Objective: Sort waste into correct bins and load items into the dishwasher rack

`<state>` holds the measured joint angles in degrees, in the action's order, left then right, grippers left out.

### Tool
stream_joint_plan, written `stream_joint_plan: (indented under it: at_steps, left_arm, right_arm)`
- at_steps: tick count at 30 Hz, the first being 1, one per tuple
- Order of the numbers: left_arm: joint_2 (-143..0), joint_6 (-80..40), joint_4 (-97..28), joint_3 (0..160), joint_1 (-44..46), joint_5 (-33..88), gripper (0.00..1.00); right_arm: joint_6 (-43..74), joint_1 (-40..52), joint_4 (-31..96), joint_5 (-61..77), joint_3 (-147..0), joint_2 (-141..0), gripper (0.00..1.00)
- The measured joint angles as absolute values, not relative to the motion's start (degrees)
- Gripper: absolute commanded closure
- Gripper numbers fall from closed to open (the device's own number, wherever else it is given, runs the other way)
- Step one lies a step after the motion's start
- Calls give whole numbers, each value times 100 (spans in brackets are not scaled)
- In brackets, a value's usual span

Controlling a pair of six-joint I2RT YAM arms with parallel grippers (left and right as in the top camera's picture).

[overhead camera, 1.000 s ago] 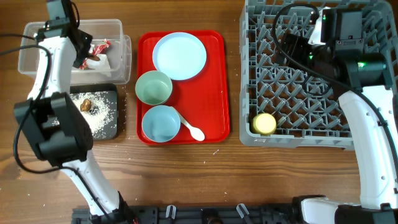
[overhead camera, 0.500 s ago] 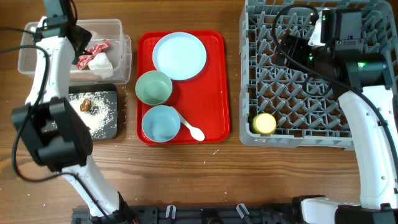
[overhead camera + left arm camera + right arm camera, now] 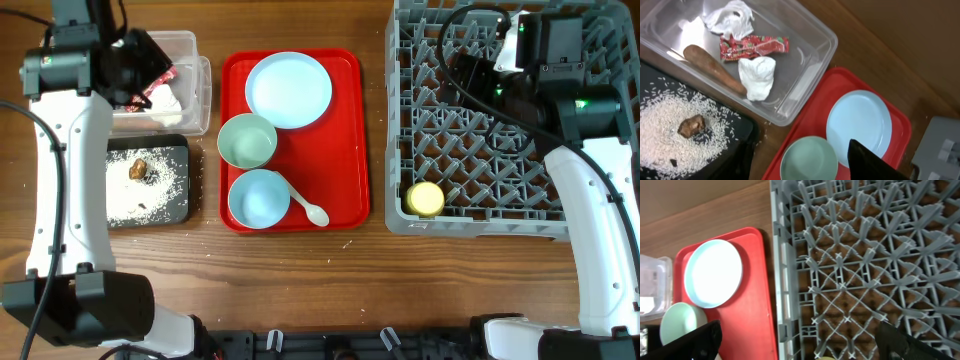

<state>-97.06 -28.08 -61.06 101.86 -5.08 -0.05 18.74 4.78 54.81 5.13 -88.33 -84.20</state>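
Observation:
The clear tub (image 3: 196, 72) holds a red wrapper (image 3: 752, 46), white tissue (image 3: 757, 76) and a long brown scrap (image 3: 715, 70). The black tray (image 3: 175, 205) holds rice grains (image 3: 135, 195) and a brown scrap (image 3: 138, 168). A pale blue plate (image 3: 288, 90), a green bowl (image 3: 247, 141), a light blue bowl (image 3: 258, 198) and a white spoon (image 3: 310, 210) lie on the red serving tray (image 3: 345, 150). The yellow cup (image 3: 425, 198) stands in the grey rack (image 3: 480, 130). My left gripper (image 3: 805, 167) is open and empty above the tub's right end. My right gripper (image 3: 800, 347) is open and empty over the rack's left edge.
The red serving tray lies between the bins on the left and the rack on the right. A few rice grains lie on the wood beside the black tray. A cable loops over the rack's far left part.
My left arm has lifted and swung, and its gripper has shifted right over the tub. The right arm and all dishes have not moved.

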Motion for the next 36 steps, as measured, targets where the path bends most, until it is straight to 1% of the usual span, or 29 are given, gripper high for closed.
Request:
stream_joint_plan:
  at_steps: [8, 9, 11, 12, 22, 31, 36]
  left_arm:
    - [-9706, -2427, -6517, 10186, 228, 38, 37]
    - [-9706, -2418, -6539, 10186, 307, 40, 34]
    - [-9706, -2392, -6569, 10186, 491, 40, 34]
    - [-9706, -2379, -6573, 10186, 561, 40, 32]
    - [-9706, -2338, -6720, 10186, 1085, 58, 27]
    - [-9710, -2338, -7057, 10149, 1168, 58, 31]
    - [-9762, -2521, -7054, 9647, 1586, 60, 35]
  right_arm:
    - [1874, 478, 5306, 941, -8833, -8420, 0]
    - [1874, 478, 5306, 989, -8833, -8420, 0]
    - [1876, 478, 5297, 1055, -8833, -8420, 0]
    - [1876, 478, 5269, 1074, -8833, -8420, 0]
    - [1876, 679, 5004, 1413, -8833, -8420, 0]
    - [1876, 934, 4895, 1435, -8833, -8420, 0]
    - [1876, 934, 4880, 1439, -8833, -8427, 0]
